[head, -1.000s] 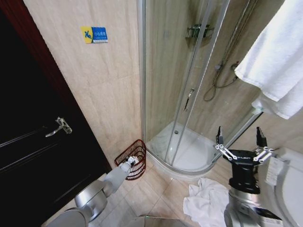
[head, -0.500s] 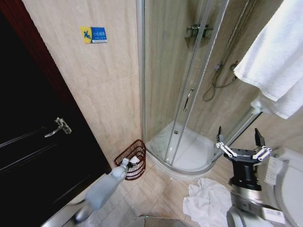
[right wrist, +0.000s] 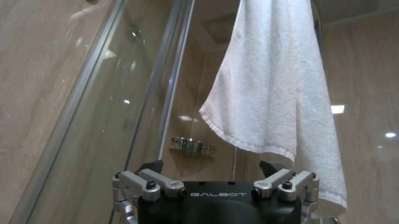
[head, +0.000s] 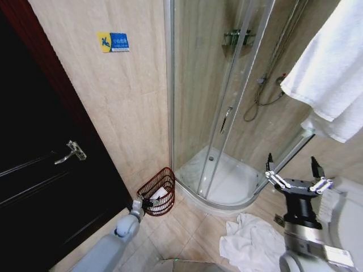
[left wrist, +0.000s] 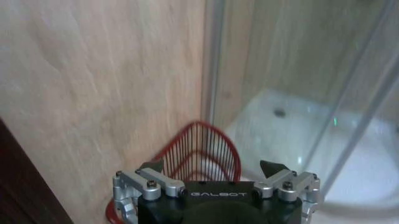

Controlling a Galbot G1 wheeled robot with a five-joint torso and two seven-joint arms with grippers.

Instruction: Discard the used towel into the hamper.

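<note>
Hamper [head: 159,191], dark red openwork wire, on the tiled floor in the corner between the beige wall and the shower enclosure [head: 227,113]; a white item lies inside it. Left tool [head: 148,202], released and empty, sits just beside the hamper's near rim. Crumpled white towel [head: 249,243] lies on the floor by the shower tray. Right tool [head: 295,173], released and empty, is raised below a hanging white towel [head: 329,73].
</note>
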